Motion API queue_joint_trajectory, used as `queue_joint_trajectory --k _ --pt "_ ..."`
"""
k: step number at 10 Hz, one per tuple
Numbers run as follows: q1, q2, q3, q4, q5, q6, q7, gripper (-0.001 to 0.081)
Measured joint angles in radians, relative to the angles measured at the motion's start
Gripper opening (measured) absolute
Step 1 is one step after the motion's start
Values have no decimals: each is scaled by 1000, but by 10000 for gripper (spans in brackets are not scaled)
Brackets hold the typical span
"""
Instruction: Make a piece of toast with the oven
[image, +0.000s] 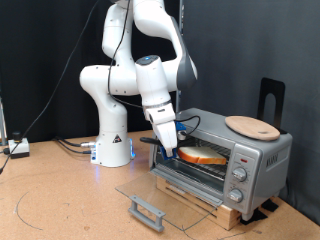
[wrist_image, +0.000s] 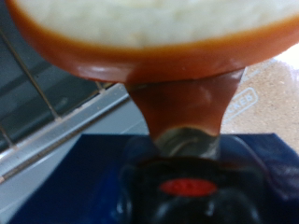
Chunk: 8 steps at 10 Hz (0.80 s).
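Observation:
The silver-grey toaster oven (image: 235, 158) stands at the exterior view's right with its glass door (image: 160, 205) folded down flat. The piece of toast (image: 203, 154), pale with an orange-brown crust, lies at the oven's open mouth, partly inside on a spatula above the wire rack. My gripper (image: 171, 142) is at the toast's left end, right at the oven opening, shut on the spatula's black handle. In the wrist view the toast (wrist_image: 149, 37) fills the frame close up, with the spatula's handle between my fingers (wrist_image: 182, 93), and the rack's wires (wrist_image: 37, 84) show beside it.
A round light wooden board (image: 252, 126) lies on top of the oven. The oven sits on a low wooden base (image: 215, 208). A black stand (image: 272, 100) rises behind the oven. Cables and a small box (image: 18, 147) lie at the exterior view's left.

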Motion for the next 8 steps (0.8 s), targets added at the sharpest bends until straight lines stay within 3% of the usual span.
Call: queue_joint_trajectory --k 3,8 --pt "-18 -1 -28 4 -9 -3 -39 397" --pt "-120 -4 -84 7 -121 -60 -83 397"
